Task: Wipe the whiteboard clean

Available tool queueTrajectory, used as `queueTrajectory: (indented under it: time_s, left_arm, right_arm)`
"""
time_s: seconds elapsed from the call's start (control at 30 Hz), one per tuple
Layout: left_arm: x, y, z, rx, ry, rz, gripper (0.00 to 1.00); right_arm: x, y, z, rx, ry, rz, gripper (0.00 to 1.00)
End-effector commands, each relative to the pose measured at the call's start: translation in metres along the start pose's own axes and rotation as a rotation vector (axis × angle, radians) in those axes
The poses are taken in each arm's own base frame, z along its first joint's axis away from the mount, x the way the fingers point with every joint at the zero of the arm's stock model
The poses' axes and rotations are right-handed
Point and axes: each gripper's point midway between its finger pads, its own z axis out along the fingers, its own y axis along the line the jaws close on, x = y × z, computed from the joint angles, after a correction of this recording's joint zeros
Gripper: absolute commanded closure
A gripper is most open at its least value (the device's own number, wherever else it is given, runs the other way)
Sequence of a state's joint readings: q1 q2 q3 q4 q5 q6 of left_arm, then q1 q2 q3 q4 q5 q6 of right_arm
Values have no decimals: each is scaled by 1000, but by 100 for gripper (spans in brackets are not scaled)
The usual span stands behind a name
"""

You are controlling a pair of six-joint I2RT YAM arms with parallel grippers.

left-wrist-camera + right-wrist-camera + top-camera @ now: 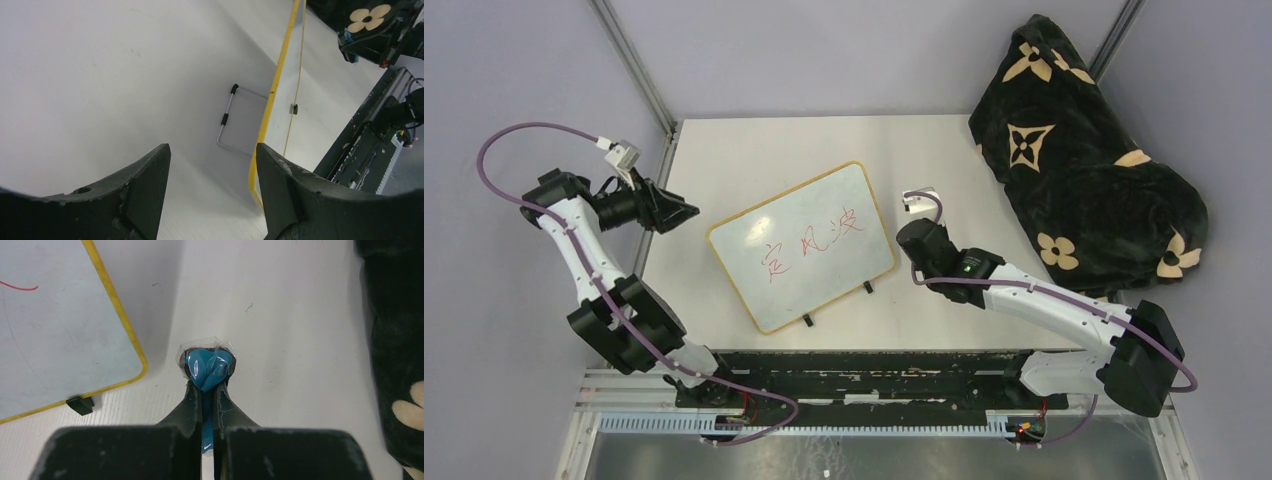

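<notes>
Whiteboard (pixel 802 245), one flat rounded rectangle with a yellow frame, two black feet (pixel 807 321) and red handwriting, lies askew at the middle of the matte white table (pixel 754 160), grey walls behind. One plush black blanket (pixel 1084 190) heaps at its far right corner. Left gripper (pixel 212 150) gapes wide, empty; right gripper (pixel 207 382) pinches one crumpled blue wad (pixel 207 367).

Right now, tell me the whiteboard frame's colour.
Yellow; the frame of the whiteboard shows best in the right wrist view.
</notes>
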State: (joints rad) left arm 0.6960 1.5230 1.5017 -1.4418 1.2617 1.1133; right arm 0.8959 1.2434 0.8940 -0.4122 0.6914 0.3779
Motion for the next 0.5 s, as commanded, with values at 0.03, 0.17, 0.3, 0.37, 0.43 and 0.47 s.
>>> queueTrajectory:
  time_s: [0.03,0.17,0.3,0.37,0.43,0.47]
  left_arm:
    - [-25,-41,11,59,11,48,31]
    - [-8,-53,20,77,88,81,32]
    - [4,-53,22,74,139,88,33]
    - [5,-52,23,73,157,95,33]
    - [5,-51,25,74,173,99,33]
    - [6,-50,26,74,184,101,34]
  right_arm:
    - [-23,5,-5,-16,-45,51,99]
    - [-24,4,-7,-18,-50,54,99]
    - [-24,4,-7,-24,-49,55,99]
    - [-25,5,-8,-29,-51,57,99]
    - [-25,6,-8,-35,-52,60,99]
    - [-25,6,-8,-37,-52,59,99]
